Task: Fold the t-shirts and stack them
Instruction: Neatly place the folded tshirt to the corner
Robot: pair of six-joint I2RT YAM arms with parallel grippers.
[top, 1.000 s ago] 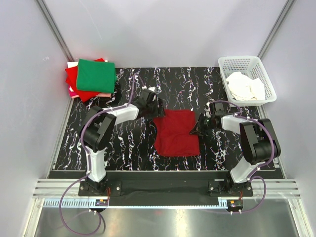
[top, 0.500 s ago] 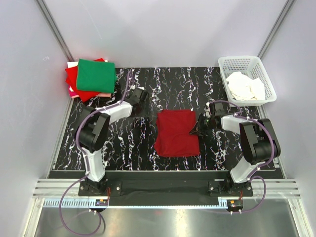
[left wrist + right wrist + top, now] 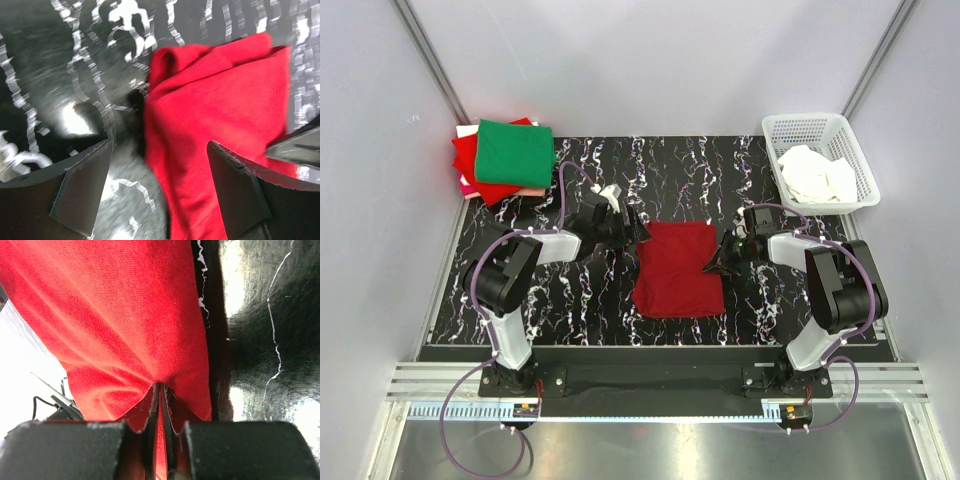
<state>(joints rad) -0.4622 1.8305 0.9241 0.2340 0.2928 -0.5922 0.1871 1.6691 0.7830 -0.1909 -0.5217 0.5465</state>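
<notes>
The right gripper (image 3: 711, 268) stays pinched on the right edge of the folded dark crimson cloth t-shirt (image 3: 678, 268), mid black white-veined table (image 3: 570, 300). The left gripper (image 3: 638, 232), fingers spread, has swung back to its far-left corner, likely for another fold. The green-topped stack of folded t-shirts (image 3: 514, 152) waits far left.

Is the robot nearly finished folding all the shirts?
Partly. Done: a folded pile sits in the far left corner, green shirt on top. In hand: the dark red shirt lies folded mid-table, the right gripper pinching its edge, the left gripper open at its other side. Left: putting it on the pile. The white cloth in the basket may be waiting too.
</notes>
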